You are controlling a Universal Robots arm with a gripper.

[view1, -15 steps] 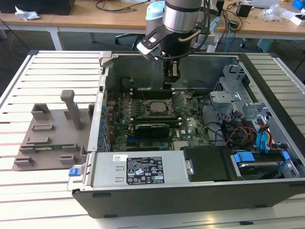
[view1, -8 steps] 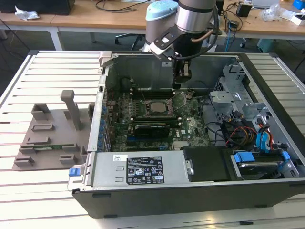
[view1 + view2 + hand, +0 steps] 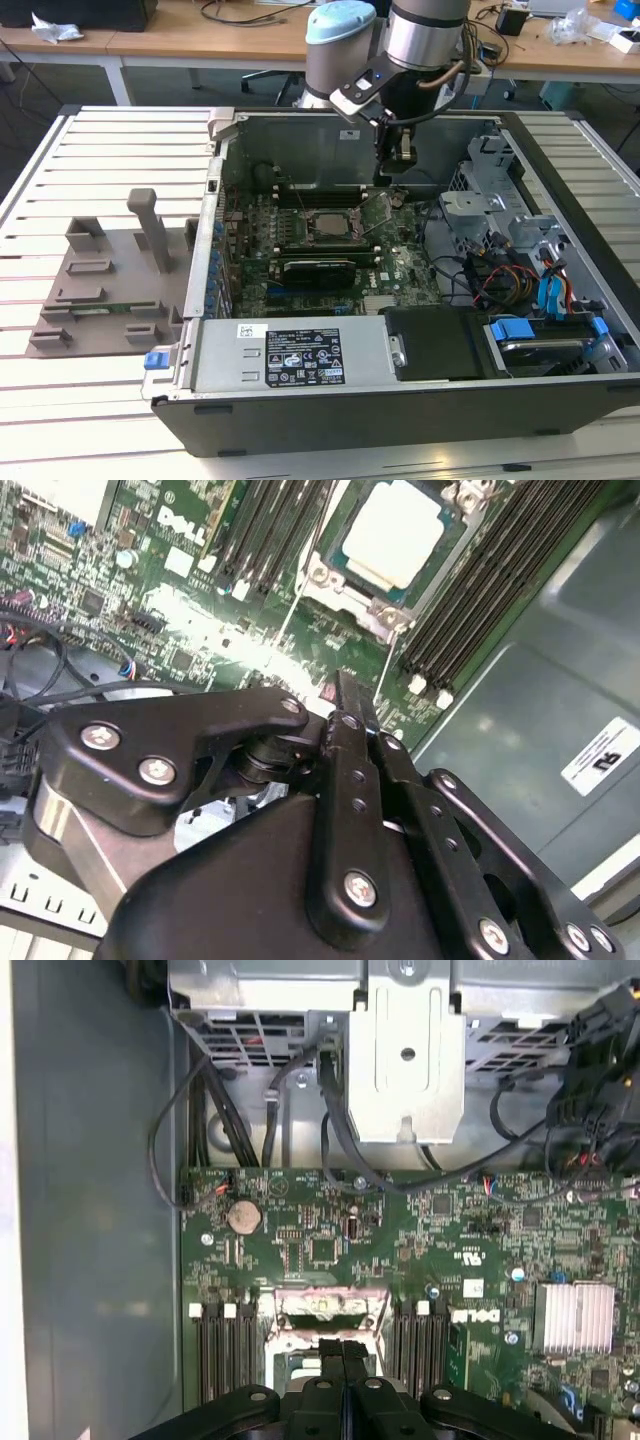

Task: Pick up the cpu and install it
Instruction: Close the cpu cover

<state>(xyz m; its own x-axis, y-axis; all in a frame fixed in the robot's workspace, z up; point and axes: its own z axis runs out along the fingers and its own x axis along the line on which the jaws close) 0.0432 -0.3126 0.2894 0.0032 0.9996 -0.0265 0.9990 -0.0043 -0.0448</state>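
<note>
Exterior view: open computer case (image 3: 300, 380) lies on slatted table (image 3: 100, 150), side off, motherboard (image 3: 400, 280) facing up. Arm (image 3: 425, 35) comes down into case from far side. Pincer (image 3: 393, 172) hangs over the board near the case's back wall, just to exterior view's right of socket (image 3: 298, 228); can't tell if the tips touch the board.

Cpu (image 3: 325, 226) lies flat inside socket, roughly mid-board, apart from pincer. Hinged metal frame (image 3: 380, 208) stands tilted up on socket's side toward exterior view's right, between cpu and pincer. Grey tray (image 3: 100, 300) w/ raised blocks sits on table at exterior view's left, just beside case wall.

Second wrist view: pincer (image 3: 348, 690) closed, the two fingers pressed flat together, nothing seen gripped between them. Cpu (image 3: 400, 535) shows silvery top plate w/ pale rim, seated square in socket and uncovered. Black memory slots (image 3: 480, 590) run along both sides of socket. Tips sit over green board near a socket corner, clear of cpu.

First wrist view: pincer (image 3: 343, 1350) tips meet on one line, raised frame (image 3: 325, 1305) just past them. Also on board: finned heatsink (image 3: 575, 1315), coin cell (image 3: 243, 1216). Beyond board edge: metal bracket (image 3: 405, 1060), black cables (image 3: 230, 1120).
</note>
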